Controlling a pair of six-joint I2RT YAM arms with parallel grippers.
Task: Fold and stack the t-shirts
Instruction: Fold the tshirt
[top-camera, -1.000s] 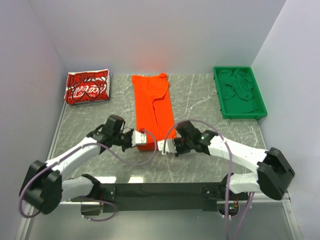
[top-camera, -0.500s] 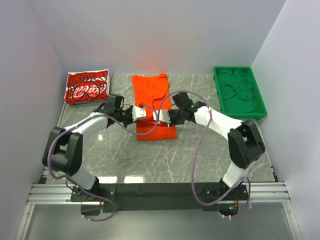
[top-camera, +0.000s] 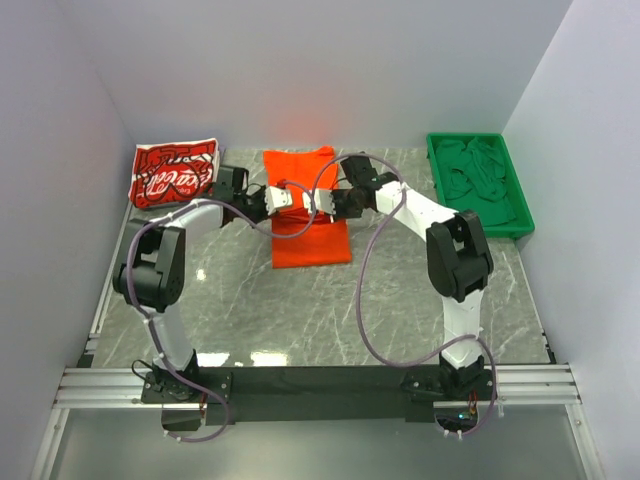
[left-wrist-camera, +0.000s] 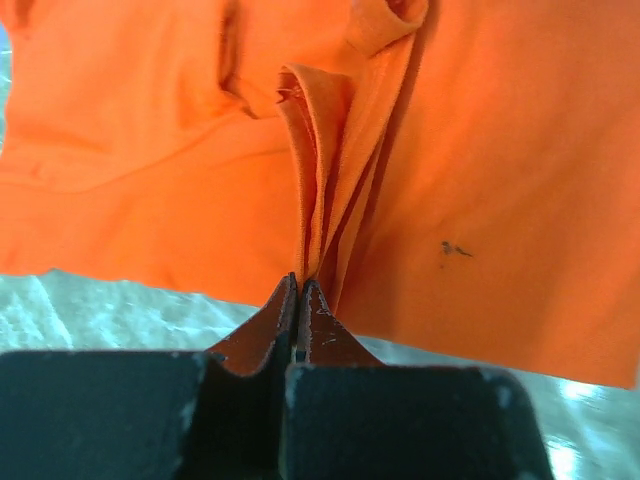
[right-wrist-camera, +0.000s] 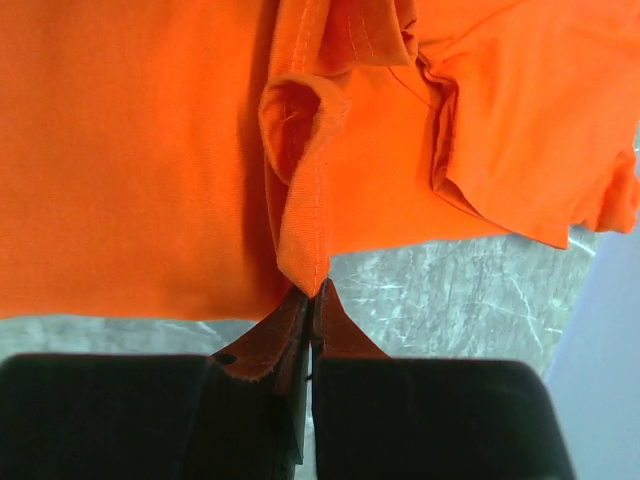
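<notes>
Jaws, left and right, pinch bunched edges of the orange t-shirt (top-camera: 312, 245) (red t-shirt (top-camera: 175, 173) lies apart).

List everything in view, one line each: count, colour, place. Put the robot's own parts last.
orange t-shirt: one, bright orange, far middle of the table, partly folded
red t-shirt: one, red with white print, folded, far left corner
green tray: one, green, far right of the table
green cloth: heaped, count unclear, dark green, inside the tray
table: one, grey marbled, under everything
left arm: one, white and black, reaching to the orange t-shirt from the left
right arm: one, white and black, reaching to it from the right
left hand: one, black, shut on a bunched edge of the orange t-shirt
right hand: one, black, shut on a hemmed edge of the orange t-shirt
</notes>
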